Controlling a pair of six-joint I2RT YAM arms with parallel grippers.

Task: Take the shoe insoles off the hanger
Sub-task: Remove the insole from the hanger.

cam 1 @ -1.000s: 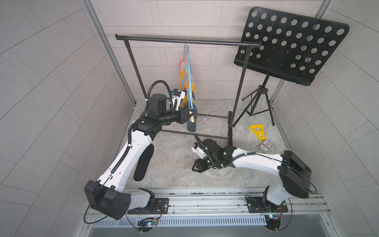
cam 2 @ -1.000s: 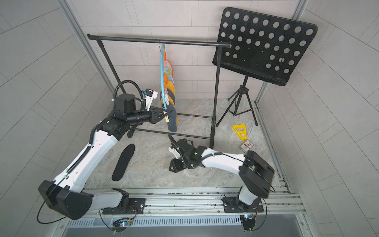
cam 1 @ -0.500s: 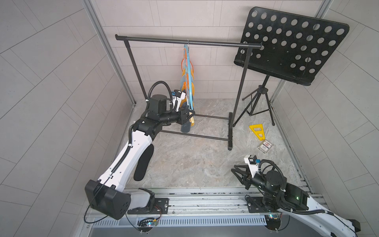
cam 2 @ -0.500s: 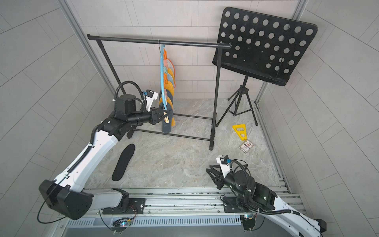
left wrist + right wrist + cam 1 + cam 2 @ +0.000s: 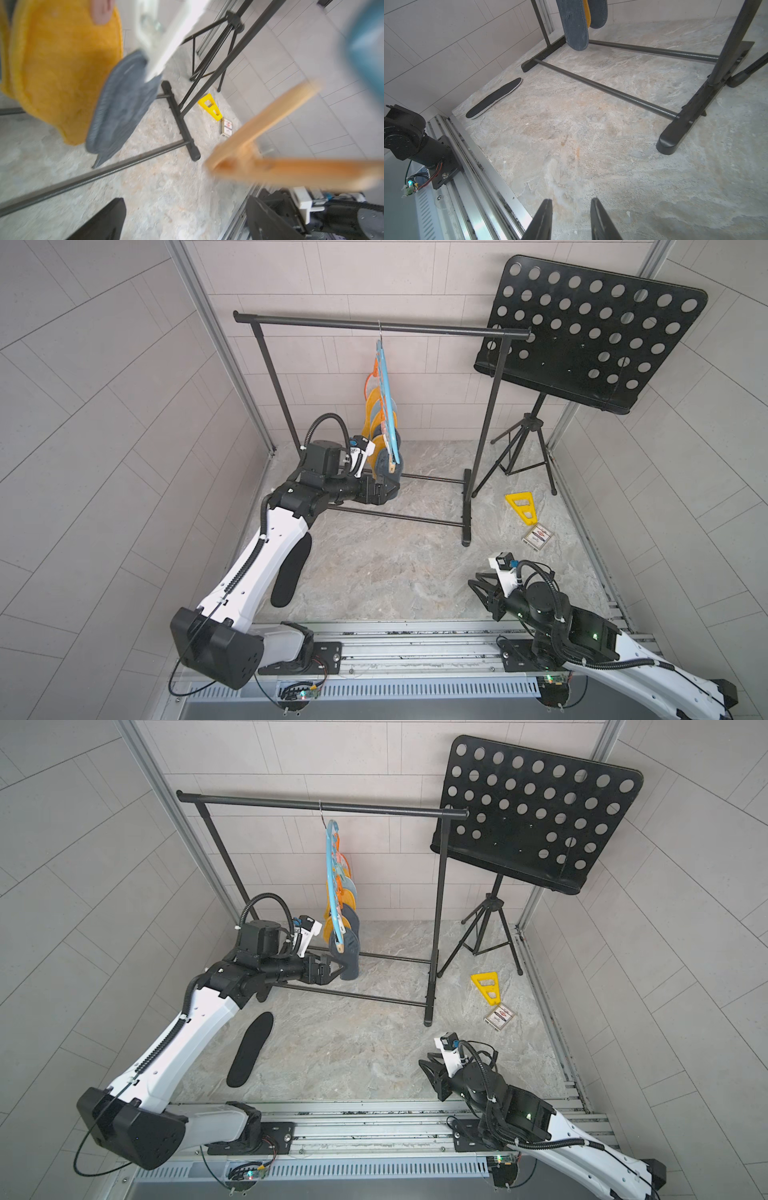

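Note:
The light-blue hanger (image 5: 385,381) (image 5: 330,857) hangs by its hook from the black rack bar, edge-on in both top views. Several shoe insoles (image 5: 376,414) (image 5: 347,894), orange-yellow and grey, are clipped along it. The lowest is a dark grey insole (image 5: 350,961) (image 5: 122,108) next to an orange-yellow one (image 5: 62,72). My left gripper (image 5: 388,489) (image 5: 334,969) (image 5: 185,207) is open right at that grey insole's lower end, nothing between its fingers. A black insole (image 5: 291,572) (image 5: 251,1048) (image 5: 494,98) lies on the floor. My right gripper (image 5: 478,587) (image 5: 428,1067) (image 5: 571,200) is open and empty, low at the front right.
The black garment rack (image 5: 374,325) has floor bars and feet (image 5: 685,116). A black music stand (image 5: 590,335) on a tripod stands at the back right. A yellow triangular piece (image 5: 521,508) and a small card (image 5: 538,535) lie near it. A metal rail (image 5: 415,647) runs along the front.
My left jaws, closed at the dark grey insole's clip by the hanger's lower end, have opened wide; the insole still hangs. The right arm drew back from mid-floor to the front right.

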